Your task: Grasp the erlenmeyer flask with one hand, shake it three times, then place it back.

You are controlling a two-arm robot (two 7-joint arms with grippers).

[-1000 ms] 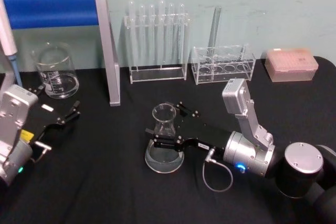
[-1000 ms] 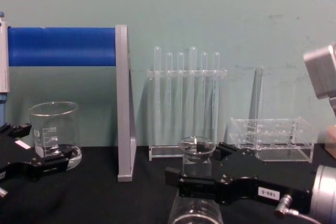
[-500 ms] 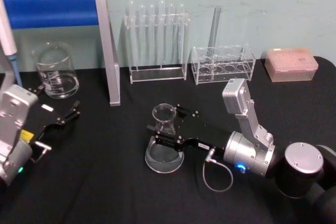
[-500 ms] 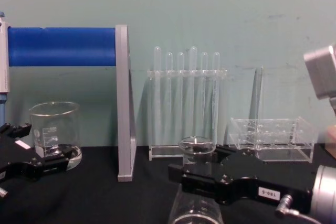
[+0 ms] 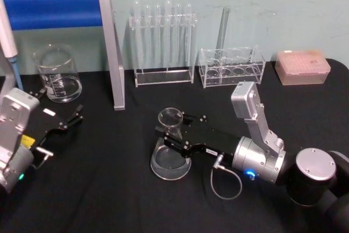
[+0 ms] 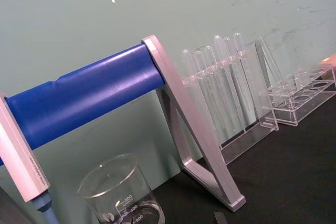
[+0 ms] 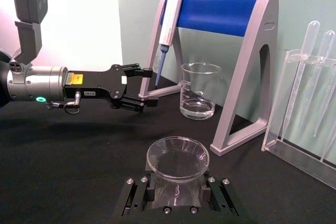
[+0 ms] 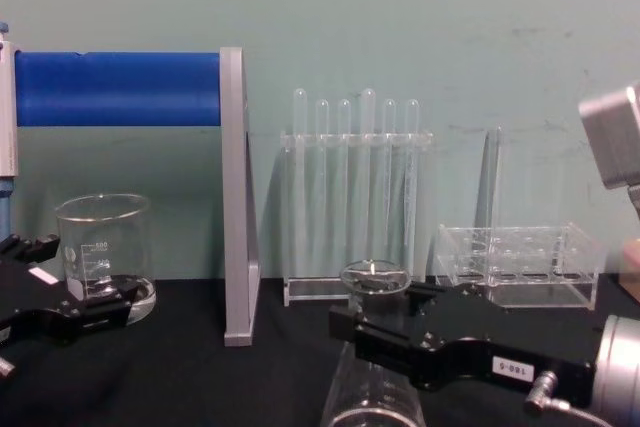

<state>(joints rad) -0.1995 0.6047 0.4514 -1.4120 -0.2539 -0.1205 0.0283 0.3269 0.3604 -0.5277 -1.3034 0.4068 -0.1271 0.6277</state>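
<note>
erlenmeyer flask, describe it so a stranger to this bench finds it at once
On the black table, look in front of the test tube rack, where the right gripper grips a glass neck. That is the erlenmeyer flask: a clear cone with wide flat base and narrow flared neck, unlike the straight-sided beaker far left, beside the idle left gripper.

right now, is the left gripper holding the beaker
No, the left gripper hangs open and empty, apart from the beaker; the right gripper is shut on the erlenmeyer flask.
</note>
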